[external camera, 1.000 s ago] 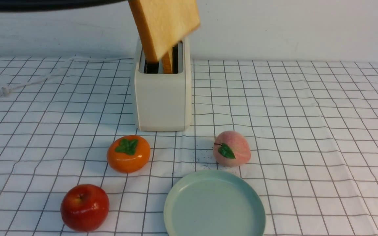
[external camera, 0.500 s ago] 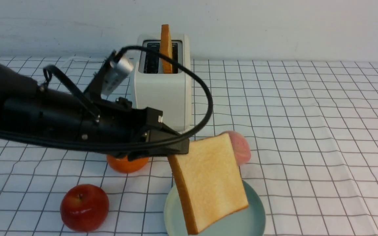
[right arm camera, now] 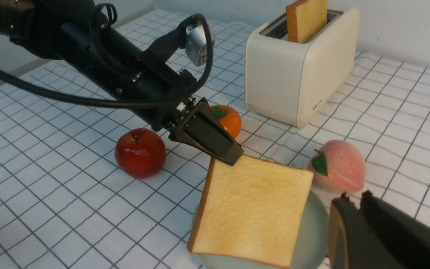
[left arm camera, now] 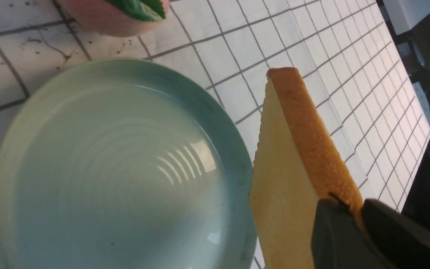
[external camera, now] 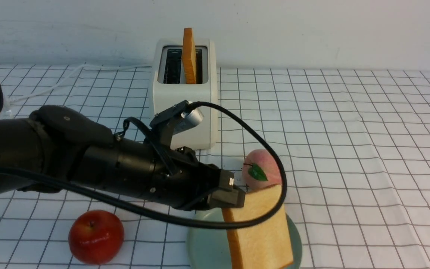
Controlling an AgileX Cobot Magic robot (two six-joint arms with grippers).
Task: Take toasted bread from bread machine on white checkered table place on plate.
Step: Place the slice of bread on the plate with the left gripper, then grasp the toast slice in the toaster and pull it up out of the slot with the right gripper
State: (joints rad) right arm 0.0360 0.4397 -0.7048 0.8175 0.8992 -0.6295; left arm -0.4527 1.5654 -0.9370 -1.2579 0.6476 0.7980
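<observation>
My left gripper (external camera: 237, 198) is shut on a corner of one slice of toasted bread (external camera: 261, 231). It holds the slice tilted, low over the mint-green plate (external camera: 203, 243) at the table's front. I cannot tell whether the slice's lower edge touches the plate. The left wrist view shows the jaws (left arm camera: 355, 209) pinching the crust of the slice (left arm camera: 286, 168) beside the plate (left arm camera: 118, 168). The second slice (external camera: 189, 56) stands in the right slot of the cream bread machine (external camera: 183, 108). My right gripper (right arm camera: 353, 200) is shut and empty, held high, out of the front view.
A red apple (external camera: 96, 236) lies front left and a peach (external camera: 261, 172) just behind the plate. An orange persimmon (right arm camera: 230, 119) sits behind my left arm, hidden in the front view. The toaster's white cord (external camera: 69, 74) trails left over the checkered table (external camera: 368, 149).
My left arm has brought the slice from above the bread machine down and forward to the plate. Over the last half second the slice has sunk lower over the plate.
</observation>
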